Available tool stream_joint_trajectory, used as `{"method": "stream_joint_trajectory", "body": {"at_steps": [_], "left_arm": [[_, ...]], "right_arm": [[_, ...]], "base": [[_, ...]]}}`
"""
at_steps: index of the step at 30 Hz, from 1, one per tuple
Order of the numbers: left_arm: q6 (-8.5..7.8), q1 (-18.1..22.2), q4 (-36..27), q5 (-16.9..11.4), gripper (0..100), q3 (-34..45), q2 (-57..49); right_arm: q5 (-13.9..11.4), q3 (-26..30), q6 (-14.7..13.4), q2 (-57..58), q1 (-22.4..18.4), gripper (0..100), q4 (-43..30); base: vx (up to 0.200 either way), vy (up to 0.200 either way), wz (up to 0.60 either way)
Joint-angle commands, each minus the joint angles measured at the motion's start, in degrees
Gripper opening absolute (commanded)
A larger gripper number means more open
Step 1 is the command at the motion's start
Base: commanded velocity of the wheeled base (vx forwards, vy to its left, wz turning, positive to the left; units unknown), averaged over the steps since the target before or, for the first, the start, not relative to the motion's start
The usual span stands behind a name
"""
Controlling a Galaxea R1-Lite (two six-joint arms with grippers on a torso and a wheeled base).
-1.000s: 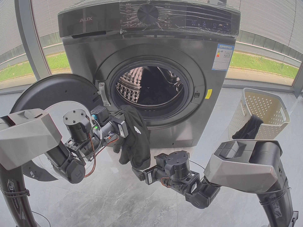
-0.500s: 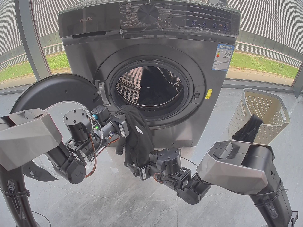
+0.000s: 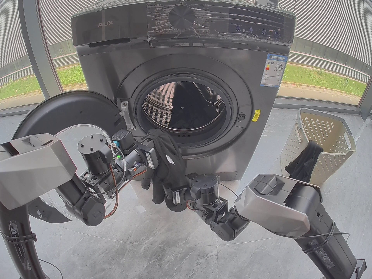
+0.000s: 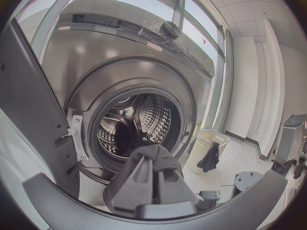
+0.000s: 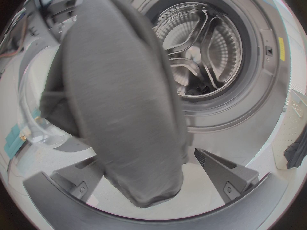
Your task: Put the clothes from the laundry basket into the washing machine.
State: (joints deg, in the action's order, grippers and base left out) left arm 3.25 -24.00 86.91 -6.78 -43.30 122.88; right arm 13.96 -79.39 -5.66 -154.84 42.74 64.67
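Note:
A black garment (image 3: 170, 163) hangs in front of the washing machine (image 3: 182, 105), just below its open drum. My left gripper (image 3: 152, 138) is shut on the garment's top, and the left wrist view shows the cloth (image 4: 153, 154) bunched between the fingers (image 4: 137, 182). Lower down, my right gripper (image 3: 167, 194) is at the garment's bottom end. In the right wrist view it stands open (image 5: 147, 163), with the hanging cloth (image 5: 121, 112) between its spread fingers (image 5: 224, 173). The laundry basket (image 3: 329, 132) stands on the floor at the right, with another dark garment (image 3: 306, 159) draped over its rim.
The round machine door (image 3: 66, 113) is swung open to the left, behind my left arm. Dark clothes lie inside the drum (image 5: 198, 61). Grey tiled floor (image 3: 135, 245) spreads in front of the machine, and tall windows stand behind it.
My right arm has moved left and forward toward the hanging garment, bringing its gripper to around the cloth's lower end. The left arm has held still.

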Motion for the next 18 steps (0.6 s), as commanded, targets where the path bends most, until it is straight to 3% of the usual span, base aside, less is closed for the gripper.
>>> {"method": "stream_joint_trajectory", "body": {"at_steps": [1, 9, 13, 18], "left_arm": [[0.08, 0.1, 0.0, 0.0, 0, 0.1, 0.0], [0.17, 0.4, 0.0, -0.1, 0, 0.1, 0.2], [0.17, 0.4, 0.0, -0.1, 0, 0.1, 0.2], [0.08, 0.4, 0.0, 0.0, 0, 0.1, 0.3]], "right_arm": [[0.9, -2.1, 0.2, -1.7, -2.3, 100, 0.8], [2.7, 5.0, 0.5, 1.9, -5.3, 100, 2.9], [4.2, 5.6, 0.5, 2.2, -6.4, 100, 2.6], [4.2, 5.6, 0.5, 2.2, -6.8, 100, 2.7]], "base": [[0.000, 0.000, 0.00], [0.000, 0.000, 0.00], [0.000, 0.000, 0.00], [0.000, 0.000, 0.00]]}}
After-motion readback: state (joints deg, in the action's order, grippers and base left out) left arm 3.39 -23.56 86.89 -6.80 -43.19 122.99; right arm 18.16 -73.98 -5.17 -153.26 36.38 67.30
